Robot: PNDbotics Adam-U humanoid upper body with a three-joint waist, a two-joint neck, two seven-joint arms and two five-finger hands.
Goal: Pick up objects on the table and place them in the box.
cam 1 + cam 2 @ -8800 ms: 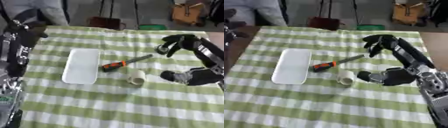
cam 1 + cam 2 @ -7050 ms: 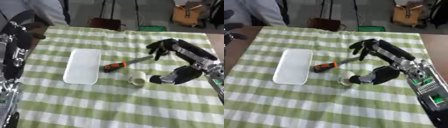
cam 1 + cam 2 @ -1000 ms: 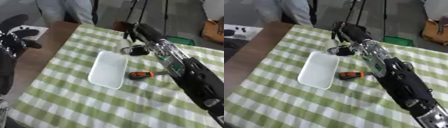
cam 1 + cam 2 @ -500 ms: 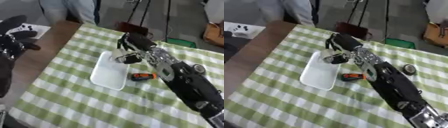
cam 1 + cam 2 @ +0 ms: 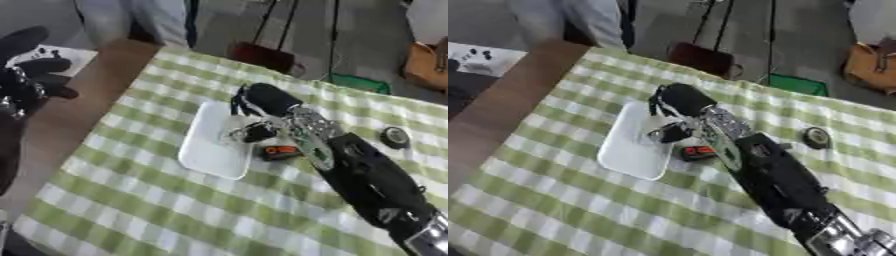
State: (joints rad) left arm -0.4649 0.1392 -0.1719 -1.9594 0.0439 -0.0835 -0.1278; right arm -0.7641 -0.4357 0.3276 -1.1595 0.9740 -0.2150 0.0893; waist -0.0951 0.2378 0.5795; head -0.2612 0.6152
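A white oblong box (image 5: 208, 152) lies on the green checked cloth. My right arm reaches in from the lower right, and my right hand (image 5: 259, 102) hangs over the box's right half. Its fingers (image 5: 258, 133) are curled round a small white roll, of which only a pale bit shows beneath the palm. An orange-handled screwdriver (image 5: 281, 151) lies on the cloth just right of the box, partly under my forearm. My left hand (image 5: 31, 70) is raised at the left edge, off the table, with its fingers spread and nothing in them.
A small dark round thing (image 5: 394, 136) sits on the cloth at the right. The brown table edge (image 5: 79, 105) runs along the left of the cloth. Chair legs, a green item and a brown bag stand on the floor beyond.
My right hand has come down from the box's far end to over its middle, still curled on the roll. The view has shifted as the head moved.
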